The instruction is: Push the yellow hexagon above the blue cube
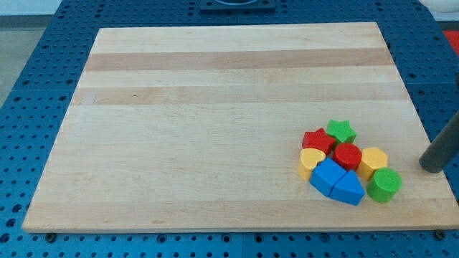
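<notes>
**A:** What was the surface like?

**B:** A pale wooden board [215,122] of glued planks, with light and slightly darker grain bands running from the view's left to its right. It lay on a blue perforated base [29,93] dotted with holes.

**A:** And the blocks?

**B:** Smooth, glossy pieces, all clustered near the board's bottom-right corner. A green star [342,130] sat at the top of the cluster, touching a red star-like block [318,140] on its left. Below them stood a red cylinder [348,155]. The yellow hexagon [374,160] sat just to the right of that cylinder, touching it. A yellow heart [311,162] lay on the cluster's left side. The blue cube [328,175] sat at the bottom, pressed against a blue triangular block [349,189]. A green cylinder [384,184] stood below the hexagon, at the bottom right.

**A:** So where was the hexagon relative to the cube?

**B:** Up and to the right of it, with the red cylinder and blue triangle between them.

**A:** The arm?

**B:** Only a dark matte rod, cut off by the view's right edge. My tip [432,167] rested near the board's right edge, right of the hexagon and apart from it. It carried no jaws, so nothing was open, closed or gripped.

**A:** Anything unclear?

**B:** The red star's lower points were hidden by its neighbours. A grey fixture [237,4] at the view's top was cropped.
</notes>
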`<state>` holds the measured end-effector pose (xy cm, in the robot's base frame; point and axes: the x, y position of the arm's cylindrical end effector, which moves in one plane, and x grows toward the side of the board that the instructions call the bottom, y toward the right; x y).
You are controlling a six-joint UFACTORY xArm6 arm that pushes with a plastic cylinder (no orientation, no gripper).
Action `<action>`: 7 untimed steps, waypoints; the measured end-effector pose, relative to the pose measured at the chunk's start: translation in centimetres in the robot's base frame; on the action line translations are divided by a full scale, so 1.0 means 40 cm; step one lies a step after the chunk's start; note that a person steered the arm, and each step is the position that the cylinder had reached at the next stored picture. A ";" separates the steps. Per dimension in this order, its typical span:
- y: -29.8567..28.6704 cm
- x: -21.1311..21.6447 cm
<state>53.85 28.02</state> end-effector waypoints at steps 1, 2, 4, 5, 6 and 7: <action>-0.047 -0.002; -0.076 -0.008; -0.086 -0.008; -0.064 0.015; -0.061 0.016; -0.089 0.016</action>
<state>54.47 24.47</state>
